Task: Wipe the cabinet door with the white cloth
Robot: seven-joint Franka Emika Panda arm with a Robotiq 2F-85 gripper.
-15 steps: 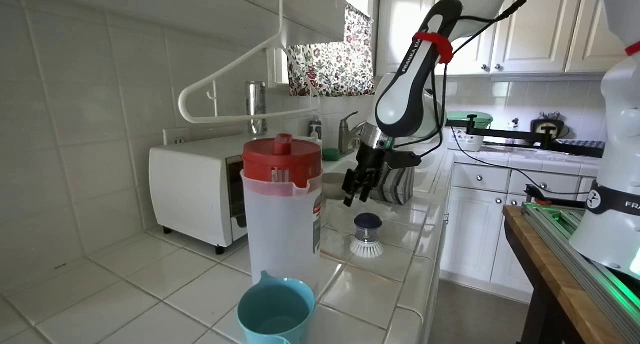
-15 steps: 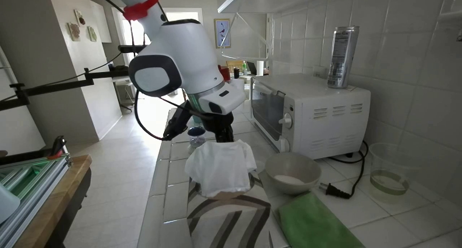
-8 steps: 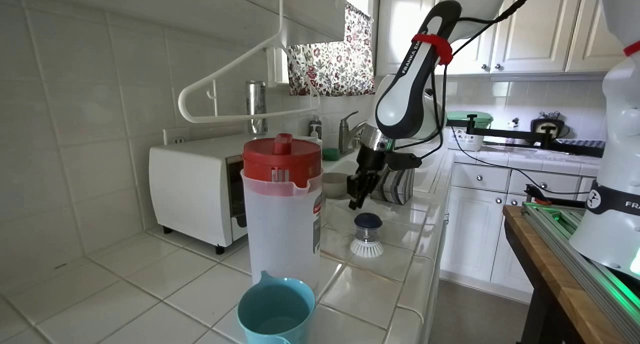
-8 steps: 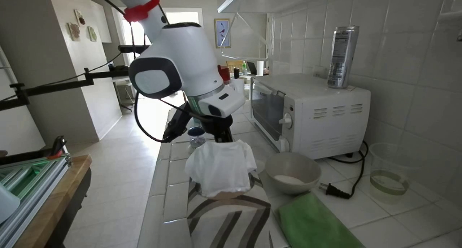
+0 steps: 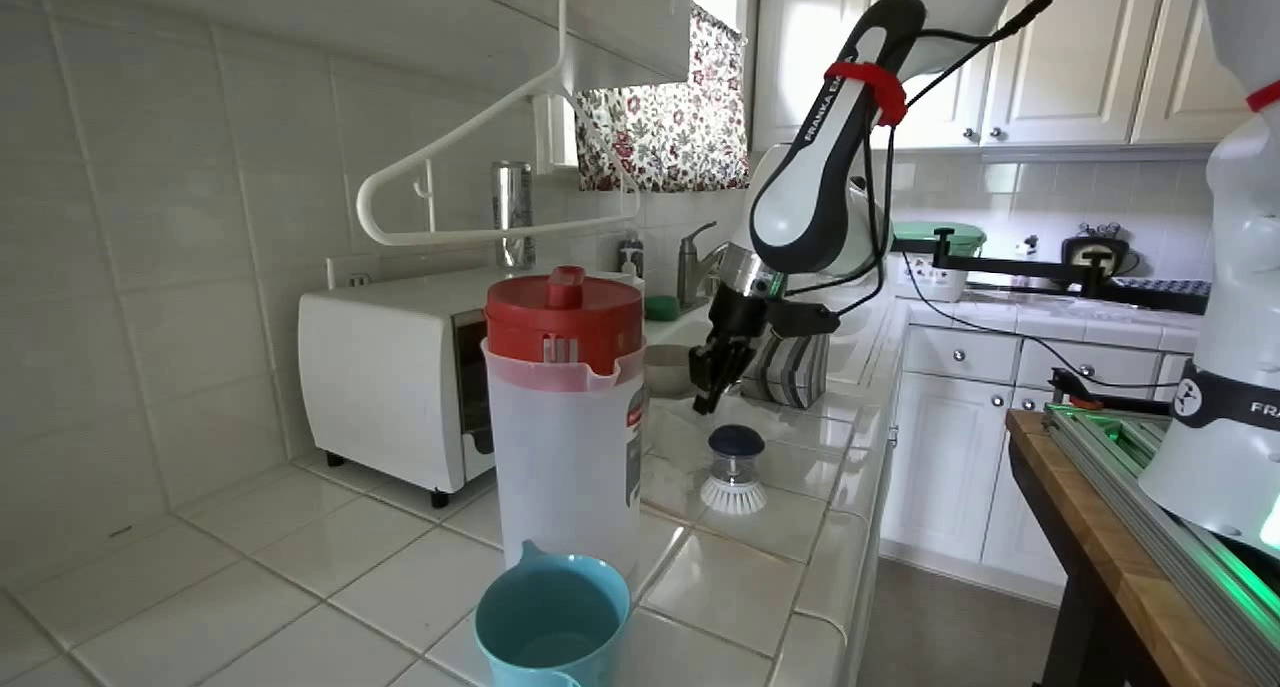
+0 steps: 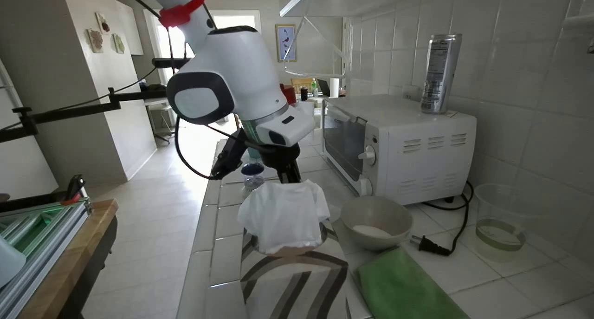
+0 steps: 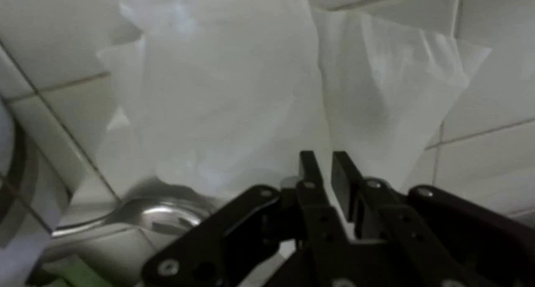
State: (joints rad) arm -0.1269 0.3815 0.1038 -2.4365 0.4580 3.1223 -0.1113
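Note:
A white cloth (image 6: 285,217) hangs rumpled over the top of the striped box (image 6: 297,282) in an exterior view. The wrist view has this pale cloth (image 7: 234,90) spread below my fingers, with a thinner, see-through part on the right. My black gripper (image 7: 323,155) points down with a narrow gap between its fingertips, nothing visible gripped in it. Whether the tips touch the cloth cannot be told. In an exterior view my gripper (image 5: 707,403) is above the counter, beside the box. White cabinet doors (image 5: 945,467) show below the far counter; more doors (image 5: 1070,57) hang above. Which door is meant is unclear.
A dish brush (image 5: 735,467), a lidded pitcher (image 5: 565,437) and a blue cup (image 5: 553,617) stand along the counter. Beside the box are a bowl (image 6: 377,226) and a green cloth (image 6: 408,286). A toaster oven (image 6: 399,147) lines the wall; a hanger (image 5: 500,235) dangles above.
The fingers have drawn together from a wide spread to a narrow gap. My arm has dipped slightly and come back up. The cloth has not visibly moved.

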